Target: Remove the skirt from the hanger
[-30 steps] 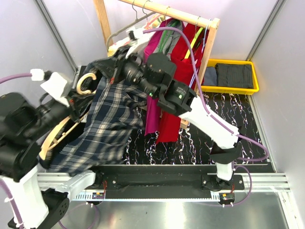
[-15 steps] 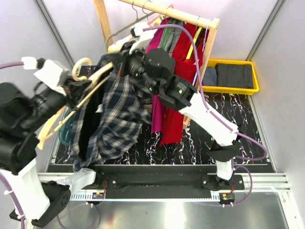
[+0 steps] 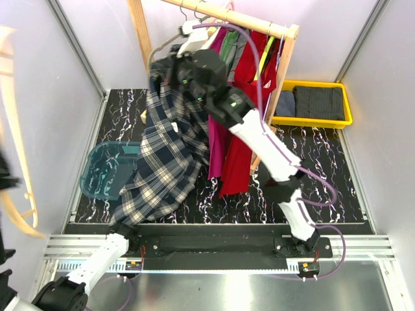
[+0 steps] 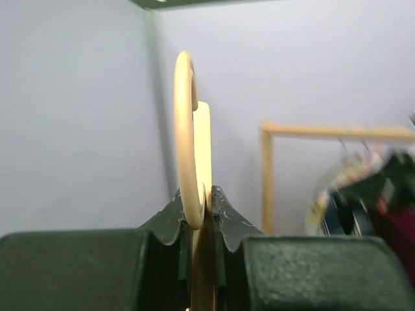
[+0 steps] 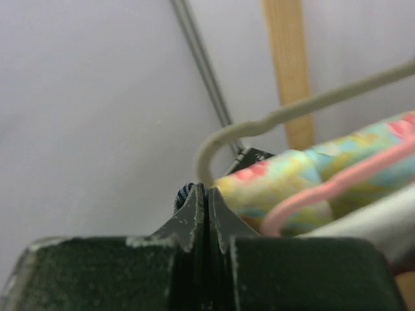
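Plaid skirt (image 3: 162,162) off the wooden hanger (image 4: 185,129)
Right gripper (image 5: 206,192) clenches the skirt at 12 o'clock — left gripper (image 4: 201,197) clamps the hanger at 9, well apart.

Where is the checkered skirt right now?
In the top view, the checkered skirt hangs left of centre, pinched at its top in the right gripper's shut jaws beside the clothes rack, its hem by the teal basket.

soft even light, motion-blurred hanger (image 3: 16,217)
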Available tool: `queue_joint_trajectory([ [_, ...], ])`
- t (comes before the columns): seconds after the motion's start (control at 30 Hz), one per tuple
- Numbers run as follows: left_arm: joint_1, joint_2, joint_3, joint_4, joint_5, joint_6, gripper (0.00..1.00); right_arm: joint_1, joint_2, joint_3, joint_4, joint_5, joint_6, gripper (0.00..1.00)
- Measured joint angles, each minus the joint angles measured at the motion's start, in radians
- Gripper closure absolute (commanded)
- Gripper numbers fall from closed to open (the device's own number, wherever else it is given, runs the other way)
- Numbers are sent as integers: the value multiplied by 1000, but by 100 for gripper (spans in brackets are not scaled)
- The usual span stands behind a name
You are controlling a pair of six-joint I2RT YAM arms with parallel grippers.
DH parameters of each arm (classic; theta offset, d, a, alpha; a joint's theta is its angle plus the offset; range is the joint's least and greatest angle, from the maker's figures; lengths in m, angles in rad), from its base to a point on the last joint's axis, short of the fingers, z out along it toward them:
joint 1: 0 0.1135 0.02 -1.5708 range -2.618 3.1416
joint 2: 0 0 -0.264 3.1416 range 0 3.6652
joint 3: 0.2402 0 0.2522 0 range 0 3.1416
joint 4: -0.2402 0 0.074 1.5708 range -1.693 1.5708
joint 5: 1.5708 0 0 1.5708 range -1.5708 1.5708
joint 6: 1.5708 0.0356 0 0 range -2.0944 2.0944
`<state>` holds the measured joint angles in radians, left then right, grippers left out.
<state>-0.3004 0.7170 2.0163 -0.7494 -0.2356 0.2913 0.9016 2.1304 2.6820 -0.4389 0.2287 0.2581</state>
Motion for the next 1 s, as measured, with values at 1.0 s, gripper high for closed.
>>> queue_joint_trajectory([
  [1.0,-21,-81,-275,260,-388,-113,100,214,162,156,755,-270,-370,100],
])
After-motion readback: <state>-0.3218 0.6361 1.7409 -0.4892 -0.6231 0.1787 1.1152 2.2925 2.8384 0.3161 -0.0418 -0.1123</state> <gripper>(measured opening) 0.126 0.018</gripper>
